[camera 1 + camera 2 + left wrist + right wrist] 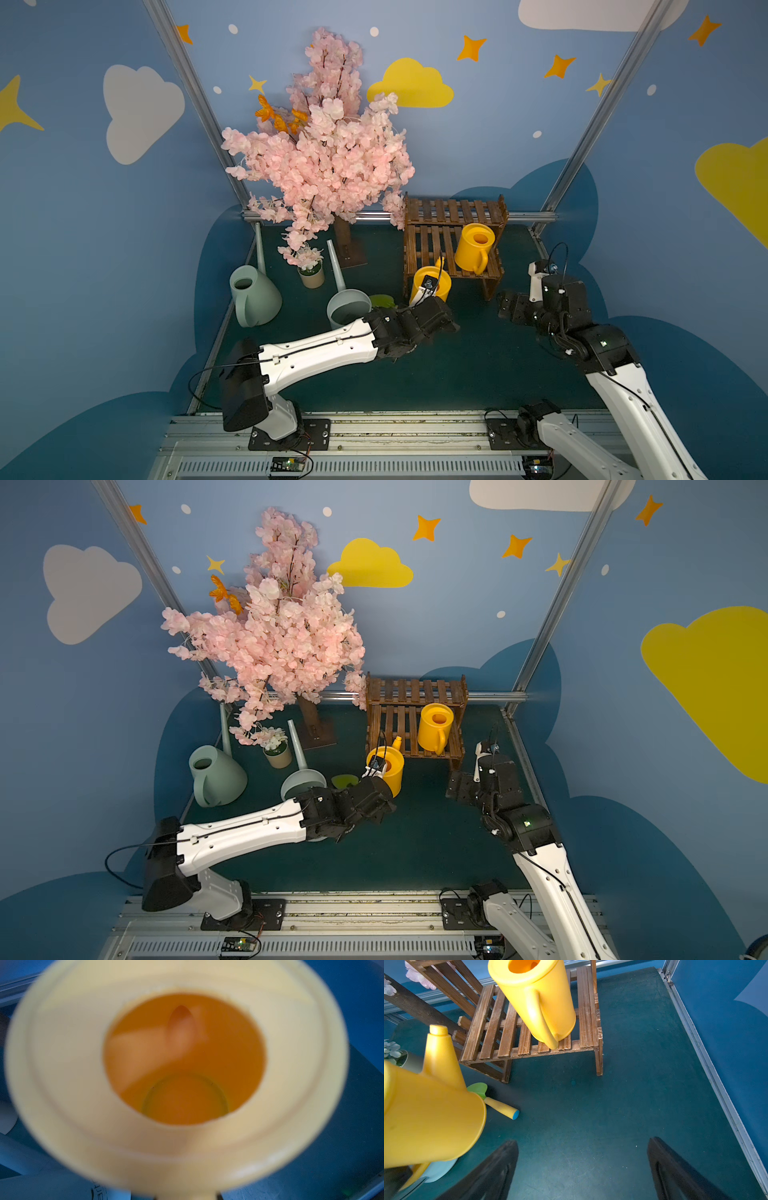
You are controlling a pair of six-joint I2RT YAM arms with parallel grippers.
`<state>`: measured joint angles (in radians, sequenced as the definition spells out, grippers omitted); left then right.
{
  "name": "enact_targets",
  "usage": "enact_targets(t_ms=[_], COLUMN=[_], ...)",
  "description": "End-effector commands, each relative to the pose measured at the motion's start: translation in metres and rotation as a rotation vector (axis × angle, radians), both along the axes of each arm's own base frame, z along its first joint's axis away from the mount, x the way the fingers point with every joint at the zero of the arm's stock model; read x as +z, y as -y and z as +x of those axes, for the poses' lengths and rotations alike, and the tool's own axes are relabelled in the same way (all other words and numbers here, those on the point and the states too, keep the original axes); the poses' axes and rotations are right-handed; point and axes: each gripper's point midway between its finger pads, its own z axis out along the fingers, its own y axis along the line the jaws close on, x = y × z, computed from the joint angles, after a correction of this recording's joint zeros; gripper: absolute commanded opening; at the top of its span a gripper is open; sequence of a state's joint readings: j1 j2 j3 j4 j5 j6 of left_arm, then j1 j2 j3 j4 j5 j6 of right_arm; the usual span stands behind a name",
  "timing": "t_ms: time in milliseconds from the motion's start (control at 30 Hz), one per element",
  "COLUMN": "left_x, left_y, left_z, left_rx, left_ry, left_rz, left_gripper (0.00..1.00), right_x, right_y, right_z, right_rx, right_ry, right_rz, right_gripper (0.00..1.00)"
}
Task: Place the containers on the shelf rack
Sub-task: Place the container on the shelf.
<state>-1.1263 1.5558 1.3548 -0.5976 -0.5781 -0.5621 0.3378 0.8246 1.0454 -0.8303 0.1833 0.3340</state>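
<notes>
Nearest the camera, both arms reach out over the dark green worktop point(457, 374). The right claw point(581, 1147) hangs with its fingers spread wide and nothing between them, low over bare worktop in front of the rack's right end.

The left claw point(428, 309) is mostly hidden under its own wrist in both top views. It is pinched narrow on the handle side of the nearer yellow watering can point(432, 282). The left wrist view is blurred and looks straight down into that can's orange mouth. From the right wrist view the can is tilted, spout towards the rack, and its base appears to hang clear of the worktop. In a top view it overlaps the rack's front left corner.

Just beside it lies the trowel point(500, 1106), flat on the worktop, with a green blade and a yellow handle. Next to the left arm stands the blue-grey watering can point(347, 307), its long spout pointing away. Further left stands the green-grey watering can point(253, 297), upright, and between the two is a small flower pot point(311, 276).

Beyond them the shelf rack point(432, 249) stands at the back. The second yellow watering can point(473, 247) sits upright on its lower tier, towards the right end, with its handle facing forward. The upper tier holds nothing. A pink blossom tree point(324, 158) rises to the left of the rack.
</notes>
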Motion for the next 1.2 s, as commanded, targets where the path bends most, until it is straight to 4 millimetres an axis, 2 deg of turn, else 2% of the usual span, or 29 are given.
enact_targets(t_ms=[0,200,533,733,1167], left_x=[0.015,0.020,0.014,0.015,0.004], left_y=[-0.001,0.002,0.011,0.019,0.027], left_z=[0.017,0.043,0.072,0.084,0.101], left_rx=[0.053,0.088,0.125,0.138,0.180], left_ry=[0.036,0.033,0.012,0.016,0.002], left_rz=[-0.013,-0.024,-0.030,-0.039,-0.041], left_gripper=[0.02,0.02,0.02,0.02,0.02], right_x=[0.002,0.001,0.002,0.002,-0.001], right_y=[-0.006,-0.011,-0.016,-0.017,-0.018], right_z=[-0.001,0.001,0.001,0.001,0.002], right_rx=[0.021,0.035,0.054,0.062,0.066], right_ry=[0.008,0.006,0.013,0.010,0.002], right_rz=[0.022,0.023,0.030,0.021,0.015], right_gripper=[0.98,0.98,0.98,0.98,0.98])
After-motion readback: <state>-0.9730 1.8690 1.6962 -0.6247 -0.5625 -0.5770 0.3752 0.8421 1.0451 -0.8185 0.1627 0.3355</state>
